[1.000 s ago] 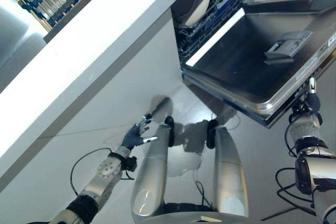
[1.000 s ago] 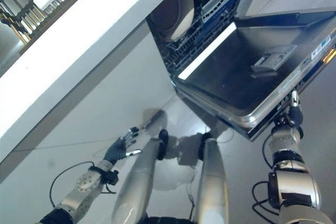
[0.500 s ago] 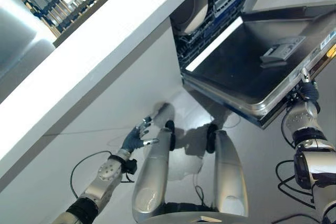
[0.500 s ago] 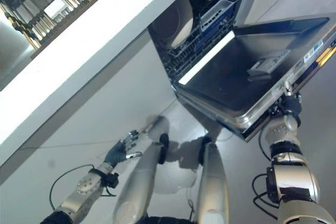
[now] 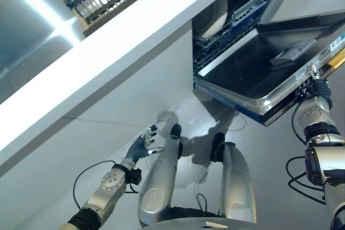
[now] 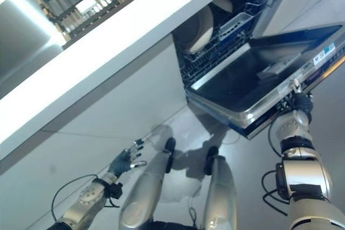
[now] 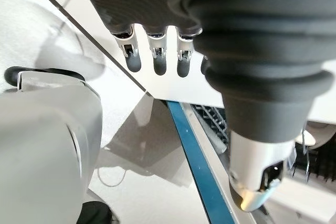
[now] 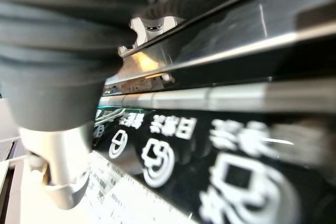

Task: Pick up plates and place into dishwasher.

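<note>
Two pale plates (image 6: 197,28) stand on edge in the lower rack of the dishwasher, beside a blue cutlery basket (image 6: 232,25). The dishwasher door (image 5: 259,74) is partly raised, its steel inner face up. My right hand (image 5: 318,87) is under the door's outer edge, one straight finger touching the rim. The right wrist view has the door's black control strip (image 8: 157,145) close against that hand. My left hand (image 5: 141,145) hangs low by the white cabinet front, fingers (image 7: 155,59) relaxed and holding nothing.
A white countertop (image 5: 108,52) runs above the dishwasher. A steel sink (image 5: 27,41) with a dark wire rack (image 6: 75,1) in it is set into the counter at the far left. Pale floor lies below the door.
The camera has shifted, bringing more of the sink into view. The dishwasher door has tilted up toward the machine with my right hand under its edge. My left hand has stayed put.
</note>
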### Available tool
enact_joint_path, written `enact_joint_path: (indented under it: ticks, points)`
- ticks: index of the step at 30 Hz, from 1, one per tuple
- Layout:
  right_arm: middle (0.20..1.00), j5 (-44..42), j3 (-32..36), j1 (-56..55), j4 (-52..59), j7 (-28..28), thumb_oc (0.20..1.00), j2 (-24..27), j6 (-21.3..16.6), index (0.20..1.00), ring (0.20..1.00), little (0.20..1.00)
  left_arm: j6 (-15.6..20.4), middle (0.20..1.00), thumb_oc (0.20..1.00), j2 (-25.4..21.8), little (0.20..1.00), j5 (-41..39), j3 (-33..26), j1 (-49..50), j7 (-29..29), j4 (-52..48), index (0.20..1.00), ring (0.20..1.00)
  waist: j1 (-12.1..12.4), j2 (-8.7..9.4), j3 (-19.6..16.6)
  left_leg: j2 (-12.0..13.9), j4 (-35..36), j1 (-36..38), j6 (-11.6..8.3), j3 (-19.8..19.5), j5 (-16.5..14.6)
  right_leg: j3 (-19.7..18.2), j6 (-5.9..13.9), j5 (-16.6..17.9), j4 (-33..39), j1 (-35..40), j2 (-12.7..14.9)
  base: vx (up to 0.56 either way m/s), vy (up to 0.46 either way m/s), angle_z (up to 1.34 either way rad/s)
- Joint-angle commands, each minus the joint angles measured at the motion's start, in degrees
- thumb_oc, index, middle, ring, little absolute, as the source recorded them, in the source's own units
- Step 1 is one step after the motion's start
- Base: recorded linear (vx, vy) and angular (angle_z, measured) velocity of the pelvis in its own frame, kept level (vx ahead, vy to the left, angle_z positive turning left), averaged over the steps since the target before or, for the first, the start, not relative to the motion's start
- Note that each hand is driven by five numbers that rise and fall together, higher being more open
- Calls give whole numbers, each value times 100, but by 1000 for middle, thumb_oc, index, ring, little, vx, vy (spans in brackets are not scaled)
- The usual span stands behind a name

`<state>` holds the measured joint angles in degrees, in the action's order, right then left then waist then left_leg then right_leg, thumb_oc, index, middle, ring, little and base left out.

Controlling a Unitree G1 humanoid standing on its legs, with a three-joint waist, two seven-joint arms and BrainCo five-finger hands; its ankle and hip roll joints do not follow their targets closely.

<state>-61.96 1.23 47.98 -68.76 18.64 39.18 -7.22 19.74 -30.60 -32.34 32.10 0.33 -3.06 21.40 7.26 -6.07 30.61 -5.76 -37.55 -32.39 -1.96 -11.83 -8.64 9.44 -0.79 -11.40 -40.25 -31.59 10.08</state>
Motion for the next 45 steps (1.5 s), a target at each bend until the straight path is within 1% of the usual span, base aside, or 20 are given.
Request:
enact_joint_path:
  ticks: [1,5,10,18,22,25,26,29,31,33,38,43,44,45]
  points:
    - [1000,247,-525,1682,434,-615,1000,-29,-37,1000,1000,1000,52,1000,1000,-314,1000,-84,12,209,-134,-624,1000,1000,597,-136,-139,-178,-330,127,417,441,-473,-121,-10,-269,-230,553,-84,29,5,-14]
    - [1000,255,-588,1731,504,-827,1000,-115,-84,1000,1000,1000,-44,1000,1000,-333,1000,-42,-18,206,-115,-697,1000,1000,688,-94,-148,-216,-245,221,419,377,-462,-59,1,-252,-121,692,-72,27,14,-5]
    - [1000,169,-705,1838,537,-963,1000,-99,6,1000,1000,1000,-101,1000,1000,-416,1000,-26,-117,245,-186,-682,1000,1000,818,21,-174,-215,-155,312,433,344,-467,42,15,-231,3,860,-56,38,4,13]
    - [1000,83,-767,1950,564,-1121,1000,-117,26,1000,1000,1000,-197,1000,1000,-598,1000,0,-308,329,-280,-763,1000,1000,1001,185,-176,-200,4,383,459,261,-469,167,130,-89,333,1106,-74,45,-17,18]
    - [1000,0,-883,2027,518,-1516,1000,-97,158,1000,1000,1000,-152,1000,1000,-677,1000,4,-393,366,-313,-756,1000,1000,1092,239,-148,-218,90,386,465,211,-438,222,191,-7,499,1189,-85,27,-16,31]
    - [1000,-131,-966,2016,470,-1891,1000,-50,177,1000,1000,1000,-123,1000,1000,-734,1000,-1,-489,436,-334,-801,1000,1000,1154,268,-130,-212,231,425,477,177,-396,274,228,39,654,1271,-87,24,-9,23]
    - [1000,-133,-976,2015,467,-1936,1000,-45,183,1000,1000,1000,-116,1000,1000,-739,1000,-8,-500,446,-341,-797,1000,1000,1157,270,-129,-211,248,432,477,175,-388,281,231,44,672,1282,-87,14,-3,21]
    - [1000,-166,-995,1913,549,-2286,1000,45,177,1000,1000,1000,-104,1000,1000,-798,1000,-11,-594,471,-421,-852,1000,1000,1154,270,-112,-170,382,446,478,319,-330,406,271,95,839,1386,-52,-1,-8,7]
    - [1000,-254,-1012,1867,557,-2464,1000,120,156,1000,1000,1000,-99,1000,1000,-824,1000,-3,-623,488,-458,-861,1000,1000,1155,269,-114,-154,422,457,486,321,-318,448,280,86,813,1386,-21,8,5,11]
    - [1000,-335,-973,1828,530,-2441,1000,160,98,1000,1000,1000,-99,1000,1000,-833,1000,14,-666,513,-481,-843,1000,1000,1170,284,-125,-140,442,476,486,324,-325,485,295,89,795,1392,11,24,5,18]
    - [1000,-438,-888,1892,407,-2257,1000,213,165,1000,1000,1000,-50,1000,1000,-954,1000,33,-739,537,-574,-849,1000,1000,1244,409,-161,-121,507,539,487,302,-360,532,337,176,1023,1547,5,21,-44,6]
    - [1000,-634,-734,1790,326,-2164,1000,254,182,1000,1000,1000,-12,1000,1000,-998,1000,92,-767,563,-549,-855,1000,1000,1229,502,-208,-50,674,719,486,300,-366,523,379,269,1277,1765,-21,11,-30,6]
    - [1000,-599,-719,1770,327,-2075,1000,256,107,1000,1000,1000,-2,1000,1000,-1000,1000,96,-762,558,-538,-861,1000,1000,1235,490,-188,-42,741,706,497,328,-192,604,345,416,1354,1762,6,-64,6,-1]
    - [1000,-609,-702,1725,392,-1971,1000,262,-18,1000,1000,1000,22,1000,1000,-985,1000,94,-768,573,-518,-848,1000,1000,1209,511,-209,-27,801,769,488,326,-184,584,363,462,1458,1828,6,-72,14,1]
